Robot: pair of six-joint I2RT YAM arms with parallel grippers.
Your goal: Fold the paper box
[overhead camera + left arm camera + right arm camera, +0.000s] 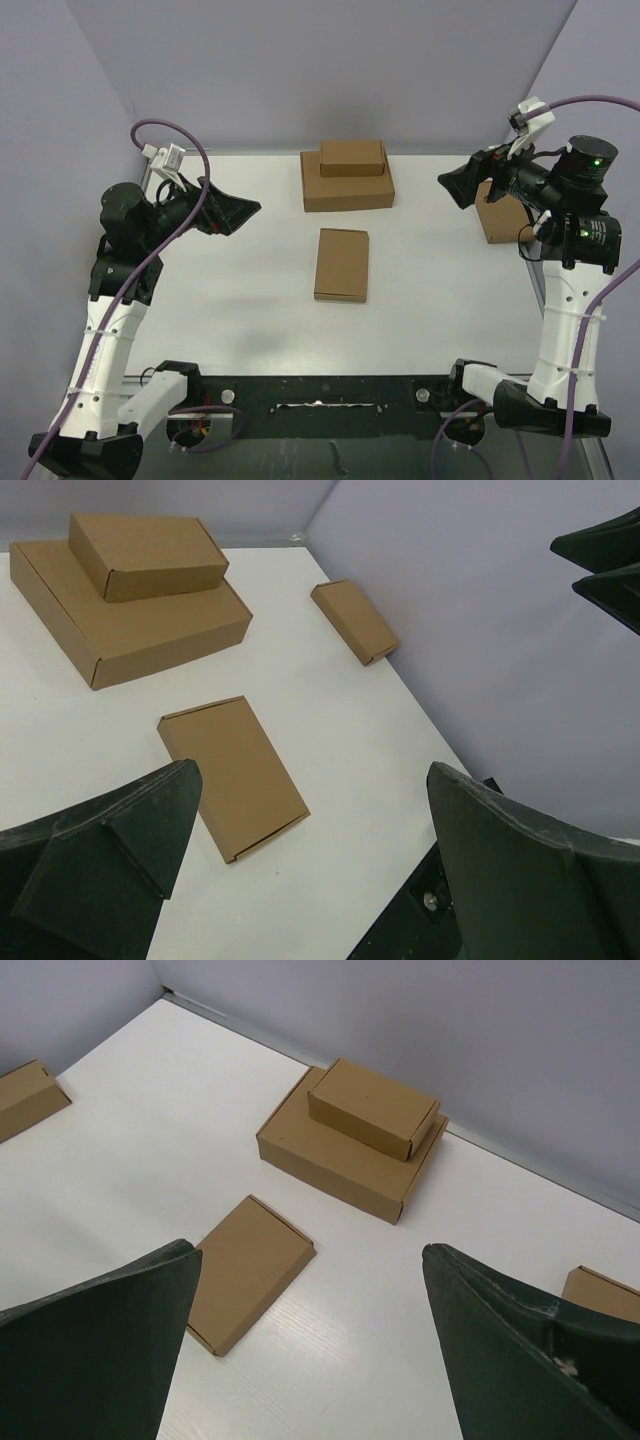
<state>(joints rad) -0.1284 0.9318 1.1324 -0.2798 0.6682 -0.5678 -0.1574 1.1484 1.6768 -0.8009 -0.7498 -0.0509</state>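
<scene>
While both sets of jaws stand fully apart and hold nothing, stock reads as follows.

Grippers, two: left gripper [245, 212] at 10 o'clock of the table [230, 290] centre, right gripper [452, 187] at 2 o'clock; neither touches any box.

Cardboard boxes, five, counted in the right wrist view.

1. Paper box [342, 264]: table centre, alone, lying flat. Thin, rectangular, closed; long side runs 12 to 6; a seam line shows along one short edge.
2. Small box [352, 157], stacked on item 3.
3. Largest box [347, 197], at 12 o'clock of item 1.
4. Right-wall box [497, 222], between 2 and 3 o'clock, partly under the right arm [560, 200].
5. Left-wall box [22, 1095], cut by the frame edge.

Markings: every visible face plain brown.
</scene>
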